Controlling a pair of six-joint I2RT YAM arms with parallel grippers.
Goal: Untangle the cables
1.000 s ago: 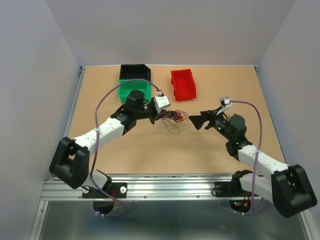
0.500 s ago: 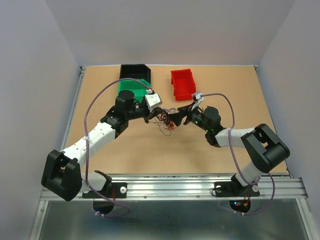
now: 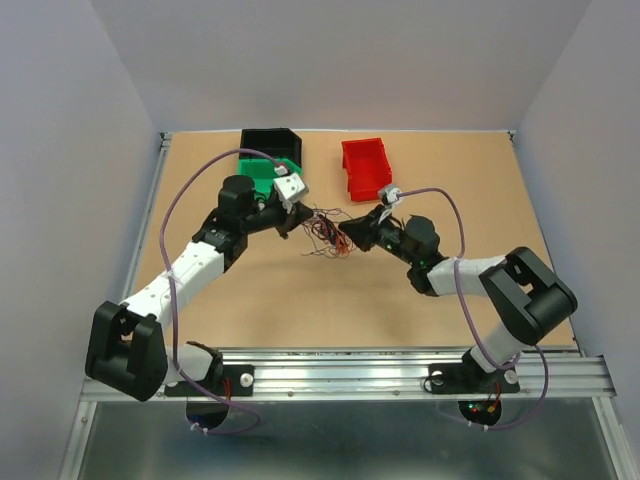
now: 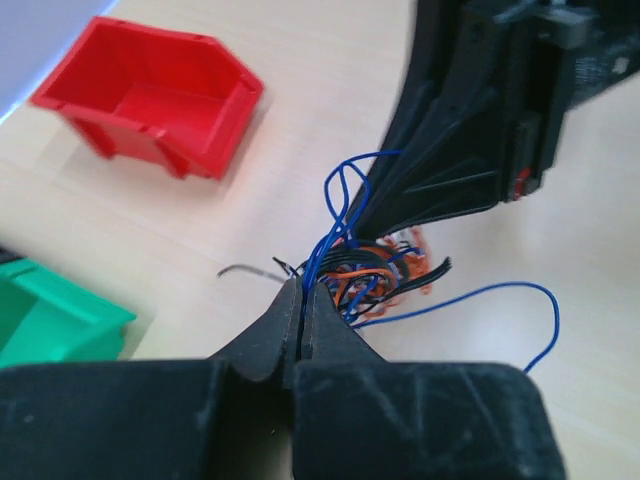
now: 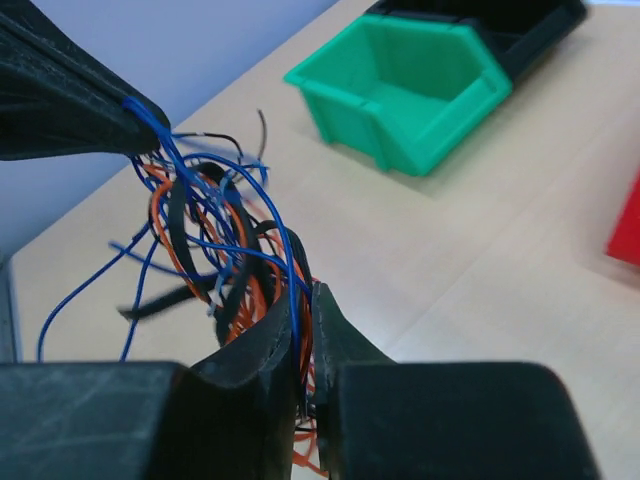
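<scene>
My left end effector (image 4: pixel 301 292) is clenched on the cables (image 3: pixel 326 233), its tips pinching a blue strand at the clump's 9 o'clock side; my right end effector (image 5: pixel 305 297) grips the same tangle from 3 o'clock, with blue and orange strands caught between its fingers; the orange, black and blue clump spans the two near the middle of the counter (image 3: pixel 300 310); I cannot tell whether it touches the surface; the red bin (image 3: pixel 366 168) sits at its 1 o'clock, the green bin (image 3: pixel 262 172) at 10 o'clock, against the black bin (image 3: pixel 270 143).
</scene>
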